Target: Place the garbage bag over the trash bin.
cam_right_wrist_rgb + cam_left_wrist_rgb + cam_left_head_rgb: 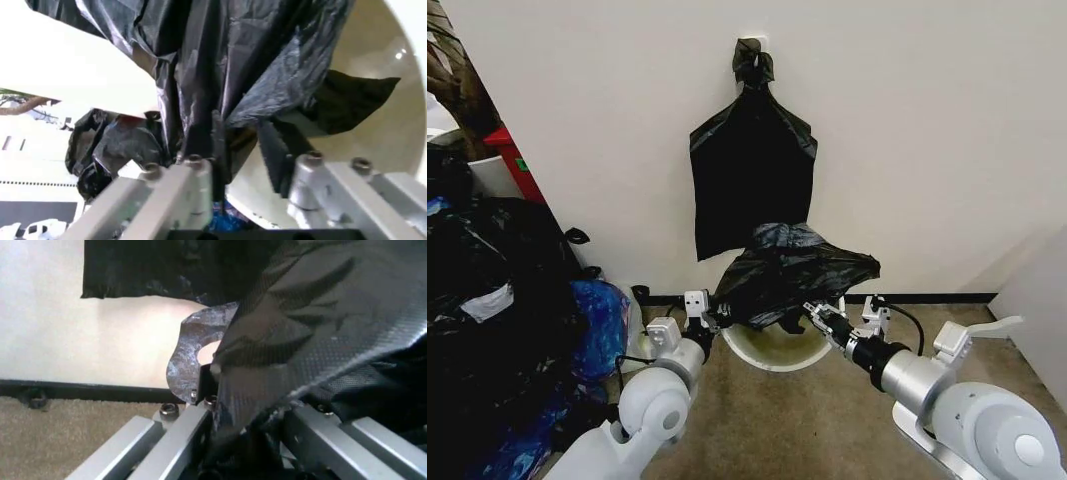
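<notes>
The left claw [711, 318] is clamped on one edge of the garbage bag [792, 272], and the right claw [819, 318] is closing on the opposite edge. The bag hangs between them, directly above the trash bin [772, 355] on the floor. Beyond the claws, a flat black bag [749, 170] hangs on the wall.

Readable text: none in any view.
Red box [515, 160]: carries a small green mark on its side, too small to read.
Heap of black bags [487, 300]: a pale patch like a label lies on it, with no letters that can be made out.
</notes>
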`<state>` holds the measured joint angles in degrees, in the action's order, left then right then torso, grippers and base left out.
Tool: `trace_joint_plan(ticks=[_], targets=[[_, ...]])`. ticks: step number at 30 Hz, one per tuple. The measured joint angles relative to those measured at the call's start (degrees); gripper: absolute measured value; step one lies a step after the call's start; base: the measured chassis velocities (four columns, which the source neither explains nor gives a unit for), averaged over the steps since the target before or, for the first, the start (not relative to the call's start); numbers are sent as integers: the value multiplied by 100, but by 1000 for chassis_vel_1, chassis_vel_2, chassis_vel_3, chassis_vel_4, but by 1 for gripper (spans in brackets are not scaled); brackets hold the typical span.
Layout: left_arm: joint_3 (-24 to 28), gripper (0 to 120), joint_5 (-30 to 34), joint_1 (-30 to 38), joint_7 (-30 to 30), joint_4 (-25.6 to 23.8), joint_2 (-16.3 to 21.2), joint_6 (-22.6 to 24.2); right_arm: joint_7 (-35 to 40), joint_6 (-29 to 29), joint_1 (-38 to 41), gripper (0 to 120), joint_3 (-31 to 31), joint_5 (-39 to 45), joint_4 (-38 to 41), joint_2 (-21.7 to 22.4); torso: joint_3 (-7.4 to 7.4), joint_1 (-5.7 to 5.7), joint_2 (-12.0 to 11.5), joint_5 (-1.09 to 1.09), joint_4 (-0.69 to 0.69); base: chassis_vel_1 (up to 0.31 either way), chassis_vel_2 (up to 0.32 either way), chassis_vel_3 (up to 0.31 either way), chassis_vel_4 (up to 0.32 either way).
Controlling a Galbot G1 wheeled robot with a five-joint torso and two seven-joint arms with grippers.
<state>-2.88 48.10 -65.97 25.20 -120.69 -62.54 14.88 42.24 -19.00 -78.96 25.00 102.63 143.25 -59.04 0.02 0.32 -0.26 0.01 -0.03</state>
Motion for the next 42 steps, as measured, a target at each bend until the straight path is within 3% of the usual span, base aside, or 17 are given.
trace_joint_plan(ticks=[6, 17, 29, 35, 42], targets=[[0, 1, 1, -4, -5, -44, 8, -1, 0, 0, -43, 0, 14, -98, 0, 3, 0, 0, 0, 0, 0, 0, 0, 0, 0], [-99, 1, 71, 69, 73, -13, -15, -15, 32, -95, -214, 0, 128, 45, -7, 76, 0, 0, 0, 0, 0, 0, 0, 0, 0], [-249, 1, 238, -24, 210, 25, -68, -10, 601, -104, -374, 0, 243, 428, -3, 370, 0, 0, 0, 0, 0, 0, 0, 0, 0], [-238, 1, 237, -68, 211, 22, -84, -10, 563, -114, -274, 0, 206, 437, -1, 339, 0, 0, 0, 0, 0, 0, 0, 0, 0], [-291, 1, 190, -167, 205, 82, -43, -18, -79, -431, -148, 0, 228, 298, 0, 443, 0, 0, 0, 0, 1, 0, 0, 0, 0]])
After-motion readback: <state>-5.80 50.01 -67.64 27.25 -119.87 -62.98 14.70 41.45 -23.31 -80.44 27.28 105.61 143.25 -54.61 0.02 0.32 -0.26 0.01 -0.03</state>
